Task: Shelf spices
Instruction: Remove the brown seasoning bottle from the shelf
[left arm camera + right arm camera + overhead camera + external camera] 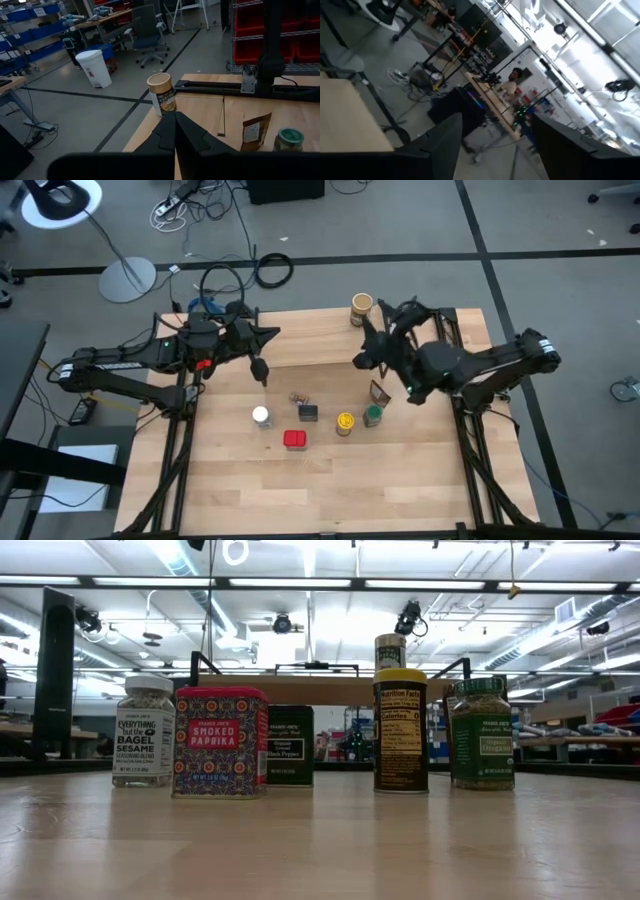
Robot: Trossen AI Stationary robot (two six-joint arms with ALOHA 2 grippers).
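My left gripper [262,376] hangs with fingers pressed together, holding nothing, above the shelf [320,338]. My right gripper [362,361] is partly open and empty — pointing up off the table [420,480]. The brown canister [361,306] stands on the shelf; five spices — red tin [294,440] among them — cluster mid-table.

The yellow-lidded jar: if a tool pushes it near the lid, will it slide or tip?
The yellow-lidded jar stands tall and narrow, so a high push probably tips it. It would likely roll once down, being round. The green jar close beside might stop it.
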